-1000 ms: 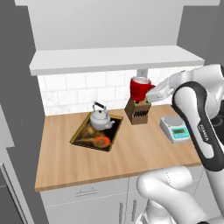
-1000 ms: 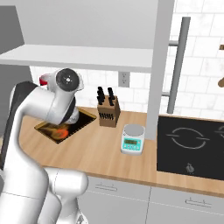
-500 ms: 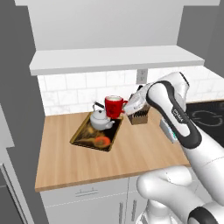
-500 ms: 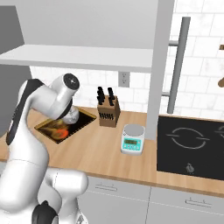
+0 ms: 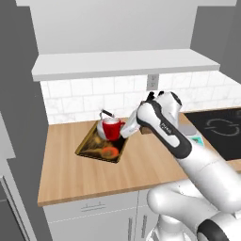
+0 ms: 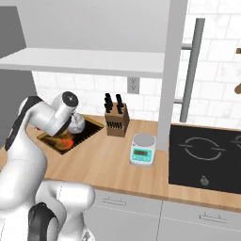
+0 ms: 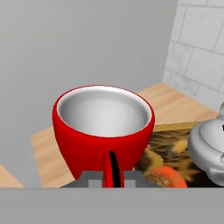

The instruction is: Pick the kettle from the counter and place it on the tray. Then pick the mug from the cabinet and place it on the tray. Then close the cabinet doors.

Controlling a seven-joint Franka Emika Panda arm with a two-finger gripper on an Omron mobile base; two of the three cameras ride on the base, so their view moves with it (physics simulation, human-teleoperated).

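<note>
My gripper [image 5: 127, 128] is shut on the handle of the red mug [image 5: 112, 129], holding it upright over the front part of the tray [image 5: 96, 151]. The silver kettle [image 5: 101, 128] stands on the tray right behind the mug. In the hand view the mug [image 7: 103, 131] sits close in front with its white inside showing, its handle pinched at the gripper [image 7: 111, 177]; the kettle [image 7: 210, 146] is at the right and the patterned tray [image 7: 168, 142] lies below. The cabinet's white shelf base [image 5: 122, 63] hangs above the wooden counter [image 5: 70, 174]. A cabinet door [image 6: 172, 70] with its bar handle [image 6: 190, 66] stands open.
A brown knife block [image 6: 116, 121] stands by the wall right of the tray [image 6: 92, 128]. A small white kitchen scale [image 6: 142, 149] sits on the counter beside the black cooktop [image 6: 207, 155]. Tiled wall with an outlet [image 5: 151, 82] closes the back.
The arm has swung left and down with the mug, from beside the knife block to just above the tray next to the kettle. The grip has stayed shut.
</note>
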